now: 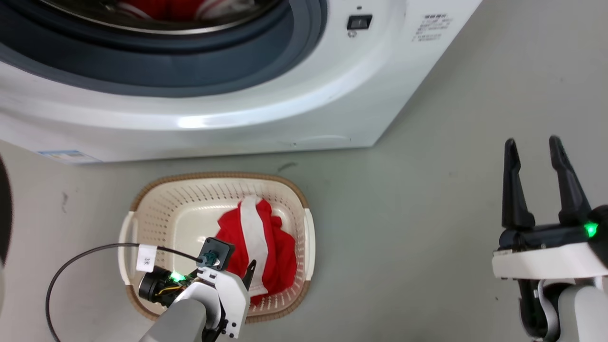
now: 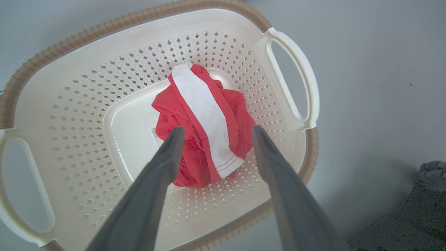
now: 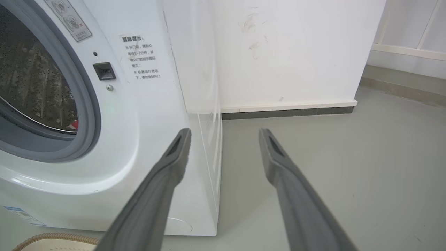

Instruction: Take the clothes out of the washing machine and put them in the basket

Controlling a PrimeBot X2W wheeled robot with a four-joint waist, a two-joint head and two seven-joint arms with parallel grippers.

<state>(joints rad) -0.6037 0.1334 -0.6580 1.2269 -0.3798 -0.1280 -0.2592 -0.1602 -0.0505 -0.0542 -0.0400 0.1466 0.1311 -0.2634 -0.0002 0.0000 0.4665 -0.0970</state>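
A red garment with a broad white stripe (image 2: 205, 115) lies crumpled in the right half of the cream basket (image 2: 87, 35), which stands on the floor in front of the washing machine (image 1: 285, 109). My left gripper (image 2: 216, 129) hangs open just above the garment, one finger on either side, holding nothing. More red and white clothes (image 1: 161, 9) lie in the steel drum, and a red scrap (image 3: 74, 124) shows at its lip. My right gripper (image 1: 534, 145) is open and empty, off to the right of the machine above the bare floor.
The dark edge of the open door (image 1: 4, 209) shows at the far left. A black cable (image 1: 71, 266) loops off my left wrist over the basket's near corner. Grey floor (image 1: 403, 213) stretches right of the basket to a white wall with a baseboard (image 3: 289, 108).
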